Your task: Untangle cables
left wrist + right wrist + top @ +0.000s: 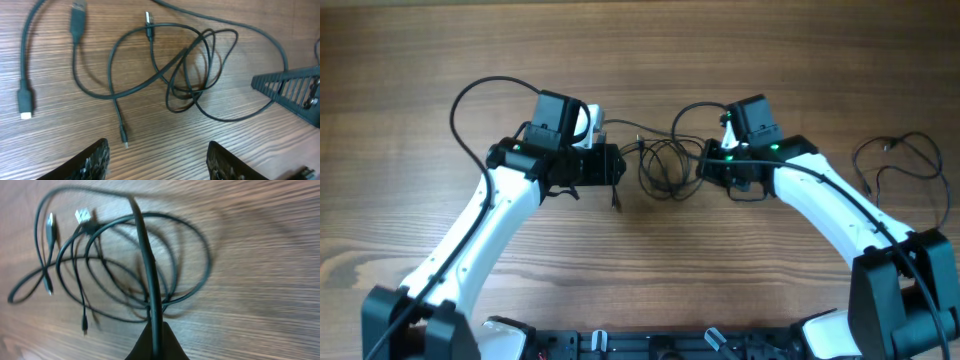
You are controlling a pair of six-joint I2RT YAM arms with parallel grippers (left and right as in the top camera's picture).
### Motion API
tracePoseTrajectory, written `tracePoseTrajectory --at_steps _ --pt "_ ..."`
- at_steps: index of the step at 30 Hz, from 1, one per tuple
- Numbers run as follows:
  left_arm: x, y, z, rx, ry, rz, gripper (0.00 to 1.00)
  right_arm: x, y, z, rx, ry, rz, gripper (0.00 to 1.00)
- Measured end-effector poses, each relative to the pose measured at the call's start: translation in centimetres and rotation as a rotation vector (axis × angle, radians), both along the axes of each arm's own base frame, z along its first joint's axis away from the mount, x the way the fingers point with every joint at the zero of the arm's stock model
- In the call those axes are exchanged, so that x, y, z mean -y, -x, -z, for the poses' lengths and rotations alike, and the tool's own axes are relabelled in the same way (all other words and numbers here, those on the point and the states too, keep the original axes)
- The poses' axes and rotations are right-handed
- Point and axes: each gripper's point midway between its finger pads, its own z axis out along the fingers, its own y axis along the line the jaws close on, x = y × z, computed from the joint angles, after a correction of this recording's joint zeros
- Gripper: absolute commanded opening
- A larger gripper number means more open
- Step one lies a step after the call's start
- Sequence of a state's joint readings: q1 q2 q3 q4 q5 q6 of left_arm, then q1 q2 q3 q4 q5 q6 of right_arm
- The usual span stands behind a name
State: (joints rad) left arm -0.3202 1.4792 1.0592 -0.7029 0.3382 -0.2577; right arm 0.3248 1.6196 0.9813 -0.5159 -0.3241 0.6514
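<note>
Arms: two, white with black joints, both reaching from the near edge of the tabletop [640, 50] toward its middle.
Left gripper [157, 147]: jaws spread wide, nothing between them; it sits just left of the tangle and the wood below it has cords on it.
Cables [662, 165]: thin black cords in one tangle of overlapping loops, lying at the middle of the tabletop, about midway between its left and right edges. The number of cords cannot be told from the tangle.
Plug ends: four counted in the left wrist view: wide flat plug [77, 12], white-tipped plug [25, 102], small silvery plug [148, 20], thin pin tip [124, 140]. All four lie flat on the wood.
Right gripper [155, 340]: jaws pinched narrow on one strand of the cables at the tangle's right side. The strand runs in a slack curve away from the fingertips above the loops. This view is blurred.
</note>
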Motion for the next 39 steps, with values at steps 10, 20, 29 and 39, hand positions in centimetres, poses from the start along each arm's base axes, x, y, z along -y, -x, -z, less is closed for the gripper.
tracePoseTrajectory --at_steps 10,20,29,39 --pt "4.2 -0.5 4.0 -0.062 0.051 0.093 0.64 1.1 0.0 0.1 -0.031 -0.007 0.043 0.04" --pt "6.7 -1.0 7.8 -0.047 -0.004 0.149 0.62 1.2 0.6 0.4 -0.059 -0.004 0.044 0.04" --pt "7.1 -2.8 8.4 0.015 -0.014 0.136 0.52 1.3 1.0 0.5 -0.077 0.001 0.044 0.04" --pt "6.5 -3.1 8.7 0.026 -0.052 0.118 0.51 1.2 1.0 0.5 -0.078 -0.001 0.043 0.04"
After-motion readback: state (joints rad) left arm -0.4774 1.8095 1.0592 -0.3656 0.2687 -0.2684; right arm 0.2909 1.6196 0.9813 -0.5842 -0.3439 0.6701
